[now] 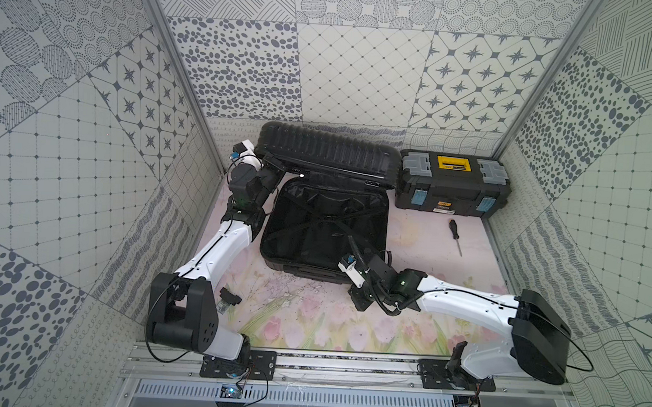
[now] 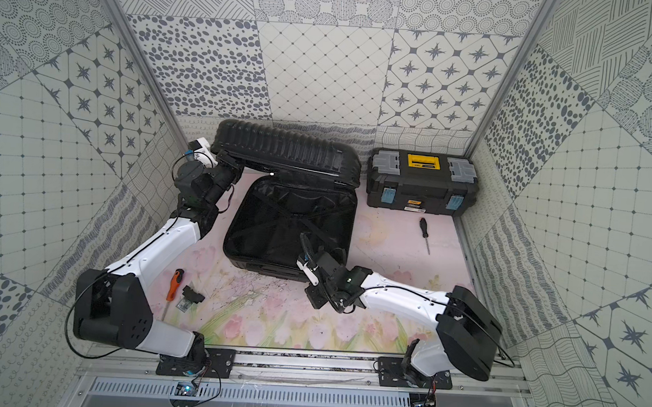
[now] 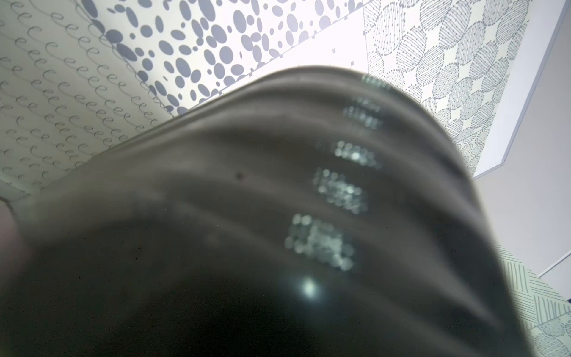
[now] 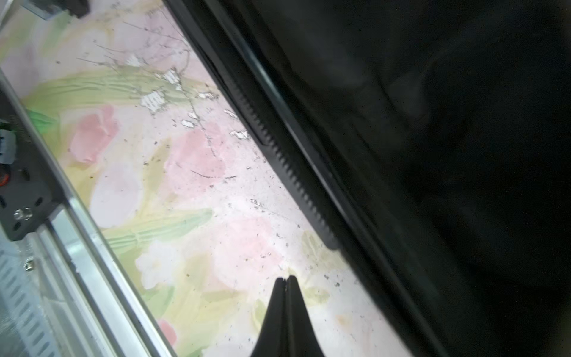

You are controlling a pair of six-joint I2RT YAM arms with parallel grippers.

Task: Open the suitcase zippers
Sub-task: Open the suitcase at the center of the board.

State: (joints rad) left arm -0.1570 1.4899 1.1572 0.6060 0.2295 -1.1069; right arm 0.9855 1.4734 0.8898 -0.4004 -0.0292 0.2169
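Note:
The black ribbed suitcase lies open in both top views. Its lid [image 1: 327, 151] stands tilted up at the back, and the lower shell [image 1: 315, 227] shows black lining with crossed straps. My left gripper [image 1: 276, 163] is pressed under the lid's left corner; its jaws are hidden, and the left wrist view shows mostly the blurred ribbed lid [image 3: 278, 185]. My right gripper [image 4: 285, 279] is shut on nothing above the floral mat, beside the lower shell's front right corner [image 2: 315, 303]. The zipper track [image 4: 290, 173] runs along that shell's edge.
A black toolbox [image 1: 452, 184] with grey latches and a yellow handle stands at the back right. In front of it lies a black screwdriver [image 1: 455, 236]. An orange-handled screwdriver [image 2: 174, 284] and a small black part [image 1: 229, 297] lie near the left arm's base. Patterned walls enclose the space.

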